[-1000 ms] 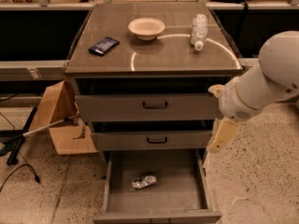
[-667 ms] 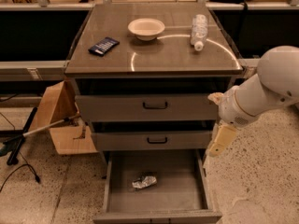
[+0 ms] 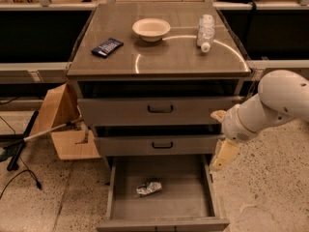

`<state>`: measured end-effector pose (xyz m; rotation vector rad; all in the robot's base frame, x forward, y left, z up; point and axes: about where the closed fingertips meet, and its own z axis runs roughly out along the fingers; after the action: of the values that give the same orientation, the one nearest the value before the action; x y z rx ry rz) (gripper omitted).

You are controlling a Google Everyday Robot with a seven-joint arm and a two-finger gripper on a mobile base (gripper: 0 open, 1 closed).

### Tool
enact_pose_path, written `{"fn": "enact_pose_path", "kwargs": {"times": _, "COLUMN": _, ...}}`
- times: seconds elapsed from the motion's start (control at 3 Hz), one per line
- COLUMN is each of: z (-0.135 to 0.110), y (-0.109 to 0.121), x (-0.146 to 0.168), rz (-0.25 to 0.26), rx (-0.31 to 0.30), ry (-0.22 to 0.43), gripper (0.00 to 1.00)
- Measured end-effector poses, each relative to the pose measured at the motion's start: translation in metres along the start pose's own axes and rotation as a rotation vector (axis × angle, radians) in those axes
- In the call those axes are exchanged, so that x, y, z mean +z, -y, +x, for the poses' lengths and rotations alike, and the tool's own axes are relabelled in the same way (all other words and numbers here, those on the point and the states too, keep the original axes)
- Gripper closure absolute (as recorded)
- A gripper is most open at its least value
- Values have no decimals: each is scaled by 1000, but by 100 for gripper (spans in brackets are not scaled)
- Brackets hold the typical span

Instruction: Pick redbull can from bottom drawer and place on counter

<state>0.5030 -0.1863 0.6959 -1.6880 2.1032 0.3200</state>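
The bottom drawer [image 3: 190, 199] stands pulled out, and the redbull can [image 3: 148, 187] lies on its side on the grey floor, left of the middle, apart from the walls. The gripper [image 3: 223, 154] hangs at the end of the white arm [image 3: 273, 103] just beside the drawer's right wall, above it and well apart from the can. On the counter [image 3: 174, 59] sit a pale bowl [image 3: 151, 29], a clear plastic bottle [image 3: 205, 31] lying down, and a dark packet [image 3: 107, 47]. A cardboard box [image 3: 63, 124] stands left of the cabinet.
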Motion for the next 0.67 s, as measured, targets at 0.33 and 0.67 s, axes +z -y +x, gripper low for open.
{"fn": "enact_pose_path", "kwargs": {"times": 0.33, "z": 11, "y": -8, "x": 22, "rz": -43, "rx": 17, "ry": -5, "gripper": 0}}
{"fn": "enact_pose_path", "kwargs": {"times": 0.67, "z": 21, "y": -16, "x": 42, "rz": -82, "rx": 36, "ry": -19, "gripper": 0}}
